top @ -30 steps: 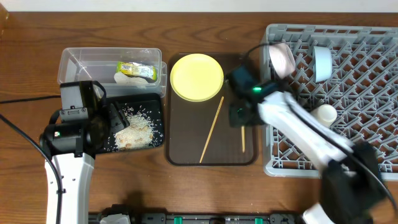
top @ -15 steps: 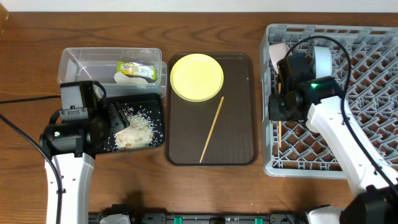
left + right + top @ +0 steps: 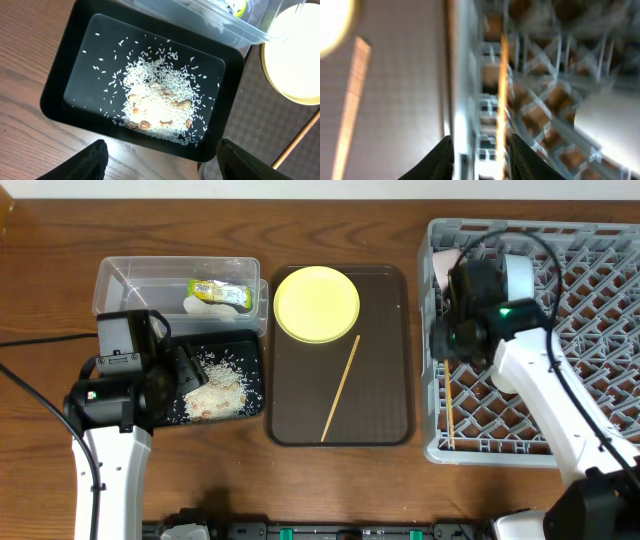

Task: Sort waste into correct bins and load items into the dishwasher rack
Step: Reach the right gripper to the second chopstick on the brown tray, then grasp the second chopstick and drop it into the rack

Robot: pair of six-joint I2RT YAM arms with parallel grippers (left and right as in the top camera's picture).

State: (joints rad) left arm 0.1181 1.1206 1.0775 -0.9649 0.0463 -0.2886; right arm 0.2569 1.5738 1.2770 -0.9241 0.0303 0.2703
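The grey dishwasher rack [image 3: 600,300] fills the tabletop's 3 o'clock side. 1 wooden chopstick [image 3: 450,415] lies flat along its 9 o'clock edge; a pale bowl [image 3: 519,280] stands on edge near its 12 o'clock rim. The second chopstick [image 3: 340,388] lies slanted on the brown tray [image 3: 385,350], at 6 o'clock from the round yellow plate [image 3: 316,303]. At 9 o'clock, the clear tub [image 3: 125,280] holds the yellow-green wrapper [image 3: 220,292] and a white scrap [image 3: 198,305]; the black tray [image 3: 70,85] at its 6 o'clock holds rice scraps [image 3: 215,388].

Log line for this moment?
right pincer open over rack | one chopstick in rack | other chopstick on brown tray | left pincer open above black tray
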